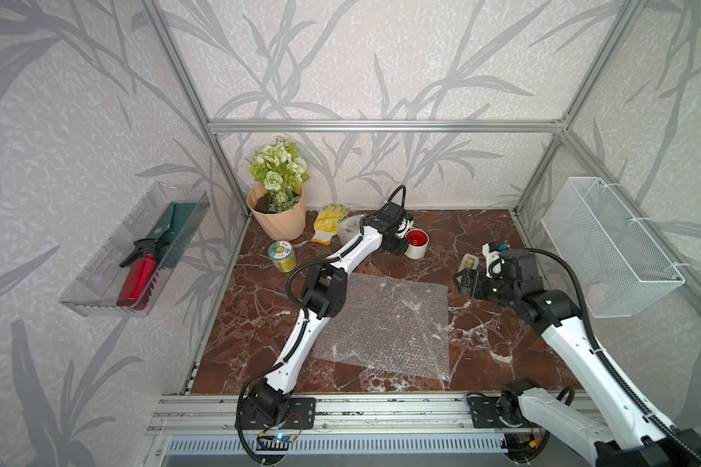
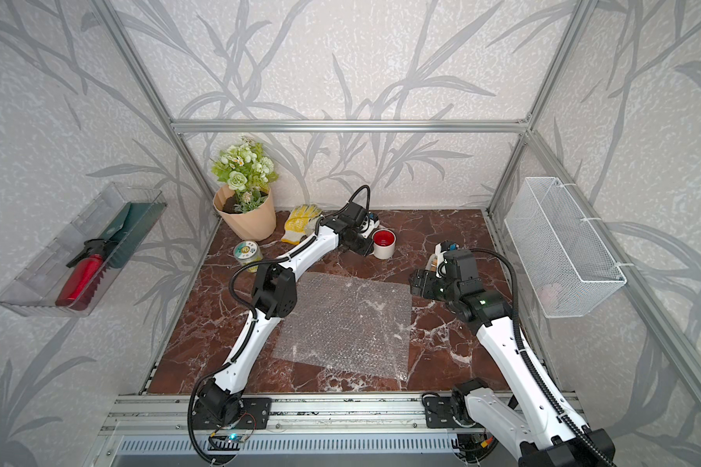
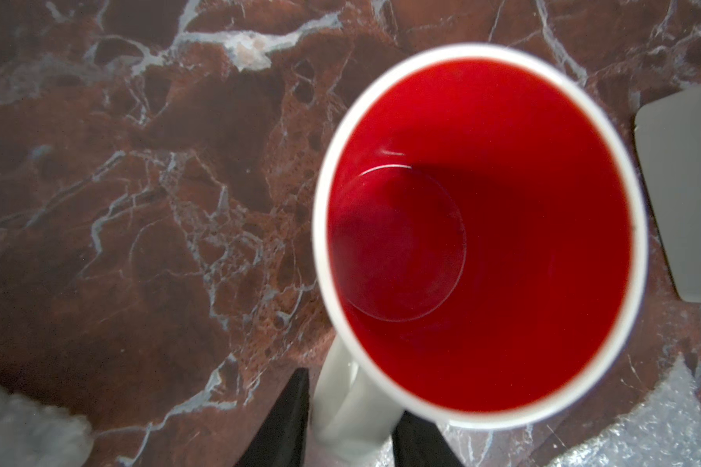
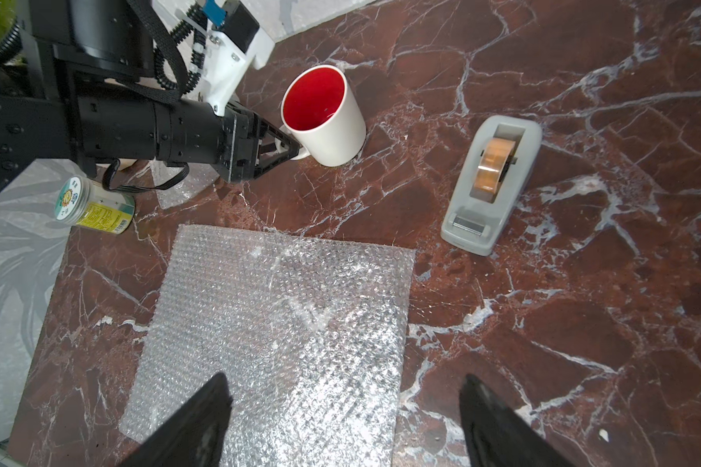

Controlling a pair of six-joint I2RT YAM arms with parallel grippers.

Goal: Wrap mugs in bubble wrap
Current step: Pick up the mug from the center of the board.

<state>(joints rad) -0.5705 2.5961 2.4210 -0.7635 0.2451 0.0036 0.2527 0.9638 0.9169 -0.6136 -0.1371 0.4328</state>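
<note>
On the far left of the marble table (image 1: 502, 343) stands the tin can (image 1: 282, 255). To its right the left gripper (image 4: 294, 148) is closed narrowly on the handle of the white mug (image 1: 417, 246). The mug stands upright at the far middle of the table, showing its red inside. Nearer, the bubble wrap (image 1: 385, 323) lies flat in the middle. At its right edge the right gripper (image 4: 340, 420) hangs with its jaws wide apart, holding nothing. The tape dispenser (image 4: 490, 182) sits just beyond it.

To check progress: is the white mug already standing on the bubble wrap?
No, the white mug stands upright on the bare marble table, apart from the bubble wrap.
</note>
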